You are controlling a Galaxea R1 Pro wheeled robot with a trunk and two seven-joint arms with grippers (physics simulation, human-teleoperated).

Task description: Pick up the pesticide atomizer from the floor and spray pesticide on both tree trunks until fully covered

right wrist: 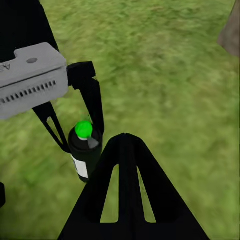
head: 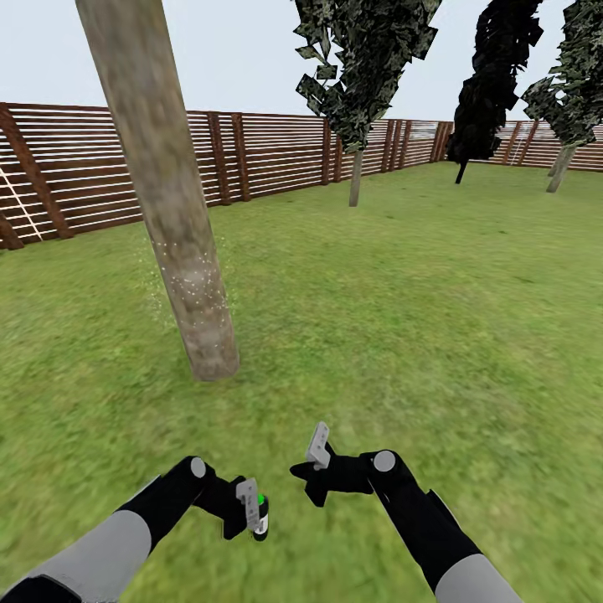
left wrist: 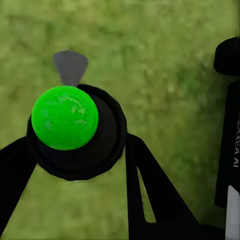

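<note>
A thick, leaning, mottled tree trunk (head: 172,218) rises from the lawn ahead and left of me, and its base also shows in the right wrist view (right wrist: 231,30). Fine pale pesticide specks (head: 191,285) dot its lower part and the air just beside it. Low in front of me, my left gripper (head: 254,517) (left wrist: 77,142) (right wrist: 80,132) is shut on the pesticide atomizer (head: 260,512) (left wrist: 75,150) (right wrist: 85,152), a dark bottle with a green spot and a white label. Just right of it, my right gripper (head: 303,479) (right wrist: 125,140) is shut with nothing in it.
A brown slatted fence (head: 268,155) edges the lawn at the back and left. Further trees stand far off: a thin-trunked one (head: 355,176) in the middle, a dark one (head: 469,126) and a leaning one (head: 559,167) at the right. Open grass (head: 419,318) lies between.
</note>
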